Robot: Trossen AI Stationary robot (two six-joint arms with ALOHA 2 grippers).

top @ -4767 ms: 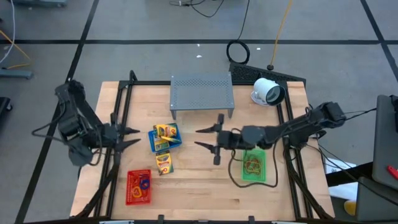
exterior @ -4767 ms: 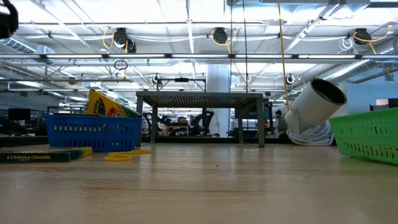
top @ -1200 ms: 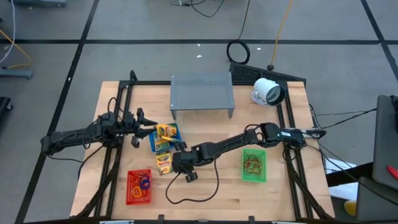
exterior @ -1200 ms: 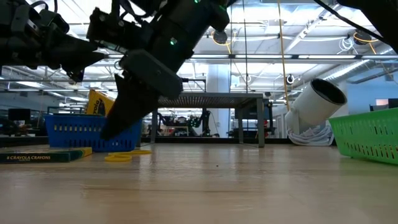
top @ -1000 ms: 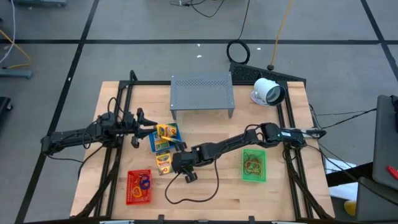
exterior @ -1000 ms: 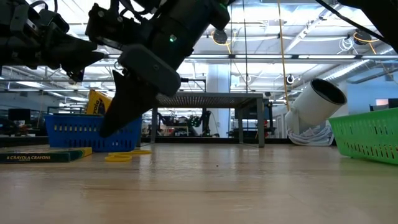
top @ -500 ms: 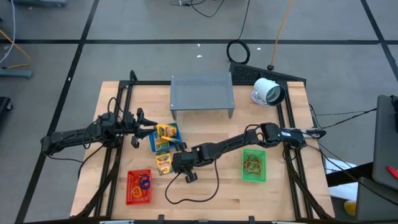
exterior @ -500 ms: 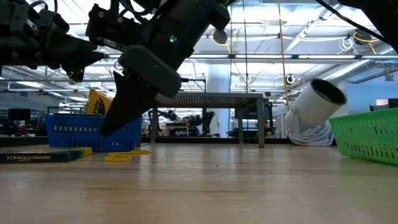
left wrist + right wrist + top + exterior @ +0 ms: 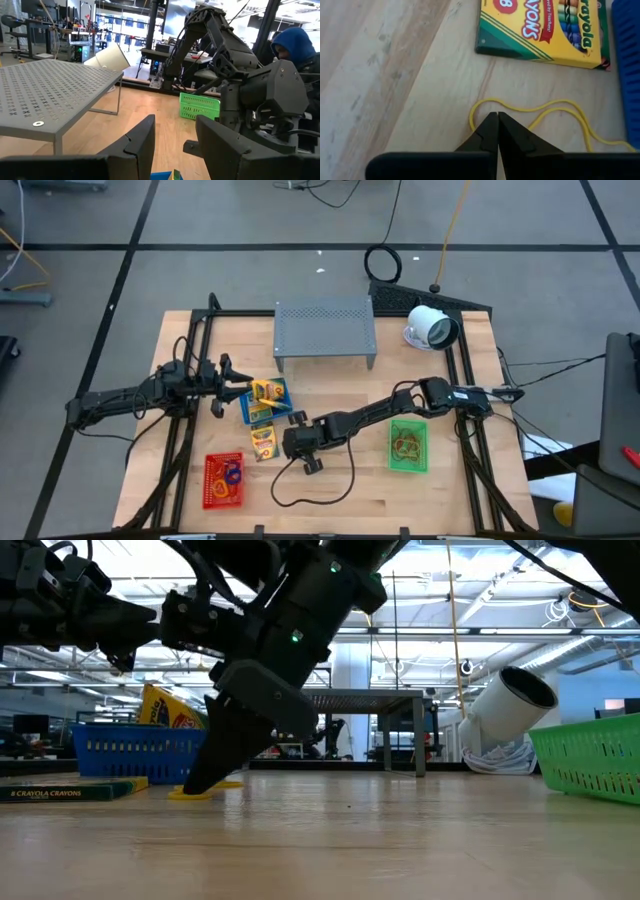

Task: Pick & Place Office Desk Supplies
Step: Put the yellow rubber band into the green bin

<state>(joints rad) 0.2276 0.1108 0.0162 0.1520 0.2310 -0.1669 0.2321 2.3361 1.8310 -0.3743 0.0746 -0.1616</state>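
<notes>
From above, my right tool sits low beside the blue basket, near the flat crayon pack. At worktop level, its tips touch down on the yellow rubber band. Through my right wrist, fingers meet, pinching that loop. My left tool hangs half-spread, empty, by the basket.

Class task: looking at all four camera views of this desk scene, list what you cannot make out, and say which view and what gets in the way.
- Whether the right gripper, shut, has pinched the thin yellow rubber band: right wrist view, its own tips cover the contact.
- Contents of the small blue plastic basket: low view, its wall hides them.
- Contents of the small red plastic basket: low view, outside the picture.
- The flat yellow crayon pack: right wrist view, cut by the picture's edge.
</notes>
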